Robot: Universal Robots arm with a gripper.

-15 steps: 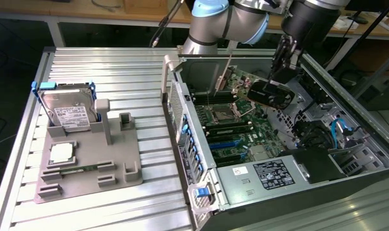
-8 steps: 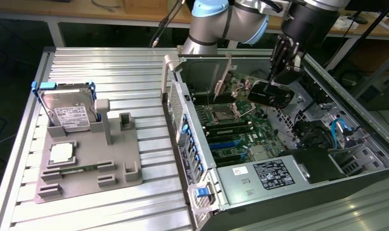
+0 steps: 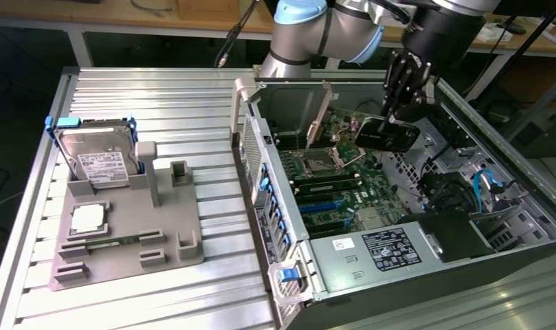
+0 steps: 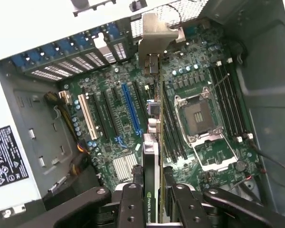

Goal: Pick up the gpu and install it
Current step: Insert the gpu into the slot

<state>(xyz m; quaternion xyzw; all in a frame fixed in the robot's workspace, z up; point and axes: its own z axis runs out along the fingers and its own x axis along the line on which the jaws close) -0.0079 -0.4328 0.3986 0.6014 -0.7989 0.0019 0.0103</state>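
While the gripper (image 3: 404, 103) (image 4: 154, 211) is hanging over the open computer case (image 3: 525, 227), its black fingers (image 4: 131, 206) are standing narrow and clamping the gpu (image 3: 387, 134) (image 4: 152, 152) between them, one on each face of the card. In the exterior view the gpu is showing as a black rounded cooler just under the fingertips, sitting above the far part of the motherboard (image 3: 337, 189) and to the exterior view's right of the empty processor socket (image 3: 315, 163). Whether the card is touching the board cannot be told.

From the wrist view the gpu is appearing edge-on, a thin green strip running away from the fingers, with its silver end bracket (image 4: 154, 35) pointing toward the slotted rear wall (image 4: 71, 57) of the case, where blue clips are lining the openings. The card is lying over the motherboard (image 4: 109, 95) between the long blue expansion slot (image 4: 130, 107) and the processor socket (image 4: 197, 116).

At the near end of the case, a power supply (image 3: 387, 247) with a white label is lying flat. Well apart from the case, on the exterior view's left, a grey fixture tray (image 3: 168, 227) is resting on the ribbed metal table (image 3: 149, 96), and a silver hard drive in a blue frame (image 3: 94, 155) is standing upright at the tray's far end. The pale blue and silver arm (image 3: 305, 27) is reaching in from the far side.
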